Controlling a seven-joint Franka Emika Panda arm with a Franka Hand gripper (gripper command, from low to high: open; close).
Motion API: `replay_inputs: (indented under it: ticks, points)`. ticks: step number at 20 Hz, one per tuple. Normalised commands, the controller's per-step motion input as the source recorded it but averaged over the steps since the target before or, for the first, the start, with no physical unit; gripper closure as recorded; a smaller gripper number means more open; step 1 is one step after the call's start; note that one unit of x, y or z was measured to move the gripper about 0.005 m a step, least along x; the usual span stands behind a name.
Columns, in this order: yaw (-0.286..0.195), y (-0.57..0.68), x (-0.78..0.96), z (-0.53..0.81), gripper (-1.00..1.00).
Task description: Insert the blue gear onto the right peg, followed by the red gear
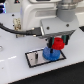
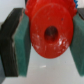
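Observation:
My gripper [image 1: 57, 40] is shut on the red gear [image 1: 58, 43], a small red disc, and holds it just above the blue gear [image 1: 50, 52]. The blue gear lies flat on the grey, black-bordered plate [image 1: 35, 59] at its right end, where the right peg stands; that peg's dark tip shows just left of the red gear. The left pin [image 1: 37, 57] shows as a thin dark upright. In the wrist view the red gear [image 2: 49, 31] fills the middle, its hub hole facing the camera, clamped between the two green pads [image 2: 22, 45].
The plate lies on a white table [image 1: 15, 70]. A black cable [image 1: 20, 31] runs along the arm at the exterior view's left. The arm's white body [image 1: 42, 12] fills the upper part of that view.

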Motion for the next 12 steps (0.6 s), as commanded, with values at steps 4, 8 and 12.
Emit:
replay_inputs:
  ticks: [4, 8, 12]
  points:
    - [0.000, -0.27, 0.06, -0.26, 1.00]
    - [0.000, -0.24, 0.09, -0.17, 1.00]
    - [0.000, -0.12, 0.11, -0.02, 1.00]
